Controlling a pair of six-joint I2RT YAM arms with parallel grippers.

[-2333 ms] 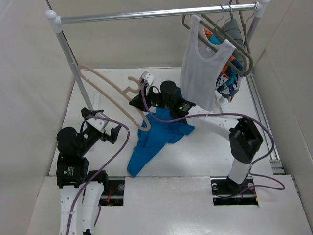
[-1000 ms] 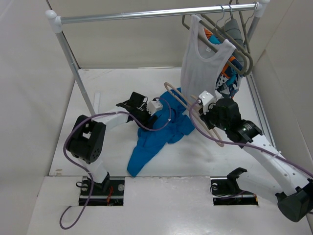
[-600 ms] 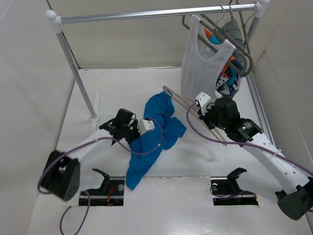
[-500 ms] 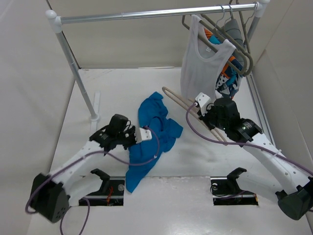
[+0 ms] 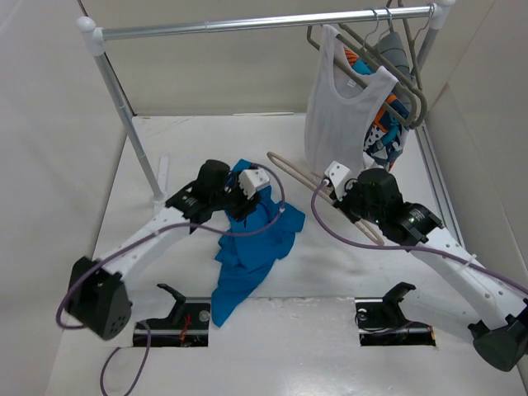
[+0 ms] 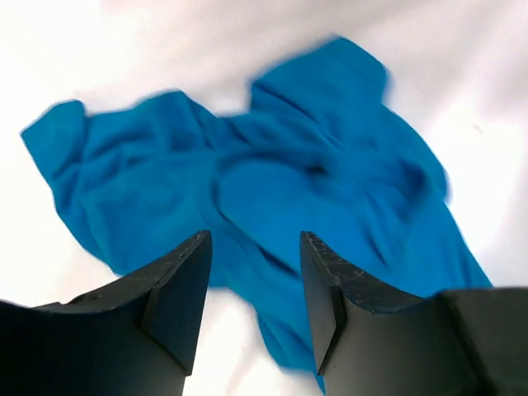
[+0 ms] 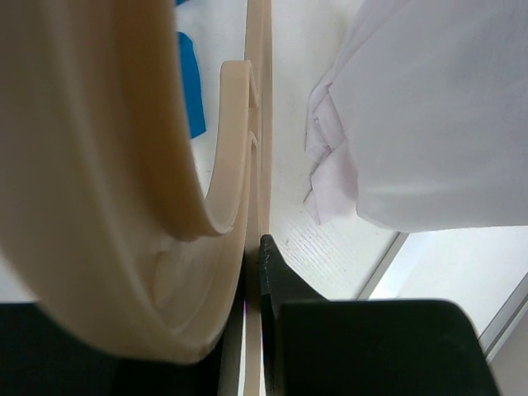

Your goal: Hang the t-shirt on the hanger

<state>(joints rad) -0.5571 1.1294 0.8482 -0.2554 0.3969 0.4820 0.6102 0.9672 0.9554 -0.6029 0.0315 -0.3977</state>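
Little of the task is done. The t-shirt (image 5: 247, 239) lies crumpled on the bench (image 5: 330, 276), centre of the top view, running from the middle down toward the lower left. No part of it is threaded on the hanger (image 5: 299, 171).

The right claw (image 5: 346, 196) is clamped on the hanger near its hook end. In the right wrist view the pale wood fills the left of the frame, pinched against a dark finger (image 7: 285, 301). The hanger's long arm reaches up and left from that grip, and its far tip sits just beside the upper edge of the t-shirt. We cannot tell whether it touches the cloth.

The left claw (image 6: 252, 247) hovers over the upper part of the t-shirt with its jaws apart and nothing between them.

What is left, as we judge it:
1. Grip the t-shirt at an opening.
2. Feed each hanger arm into a shoulder.
3. Settle the cloth on the hanger.

For room, the bench is bare at lower centre and lower right, between the 2 arms. The upper right is crowded: a white top (image 5: 338, 107) hangs from the rack (image 5: 247, 23) on grey hangers (image 5: 408, 91), close behind the right claw. The rack's post stands at the left, near the left arm.
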